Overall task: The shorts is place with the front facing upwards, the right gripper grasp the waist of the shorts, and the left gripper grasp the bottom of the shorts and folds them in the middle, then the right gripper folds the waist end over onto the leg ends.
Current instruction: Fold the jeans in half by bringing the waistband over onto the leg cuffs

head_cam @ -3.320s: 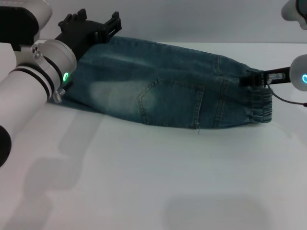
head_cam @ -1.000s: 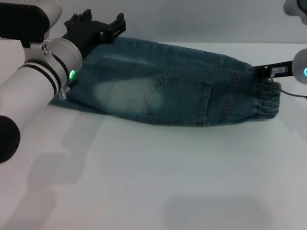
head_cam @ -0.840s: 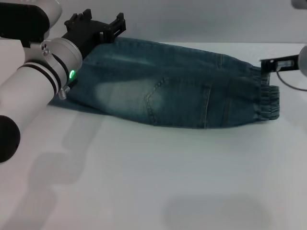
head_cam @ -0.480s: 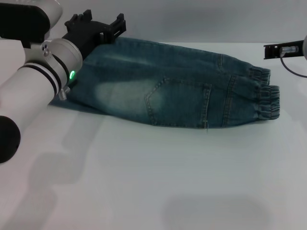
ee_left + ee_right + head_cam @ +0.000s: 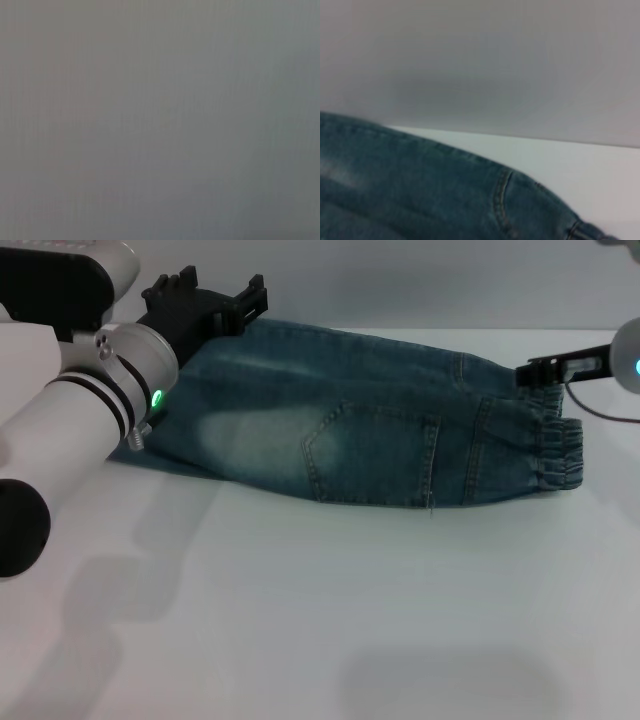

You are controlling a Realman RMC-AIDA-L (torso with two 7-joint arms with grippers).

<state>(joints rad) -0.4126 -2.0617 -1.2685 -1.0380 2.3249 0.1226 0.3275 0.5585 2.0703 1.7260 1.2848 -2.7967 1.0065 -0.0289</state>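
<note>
right gripper: just above far edge of the waist, right side of head view; thin black tip only, spread or pinched cannot tell; no cloth visibly lifted.
left gripper: at far-left end of the shorts, over the leg ends; black claw low over the denim, touching or not unclear; open or closed cannot tell.
shorts: flat on white table, already folded lengthwise, one leg over the other, pocket stitching up; waist at right, hems at left.
why so placed: long axis across the table, one end near each arm, so waist end can go over onto leg ends.
step judged: first fold looks done; waist regrasp likely next, grip not confirmed.
left wrist view: plain grey, nothing usable.
right wrist view: denim and seam below, wall behind; own fingers not seen.
risk: elastic band bunched, layers may slip apart if only top layer is caught.
</note>
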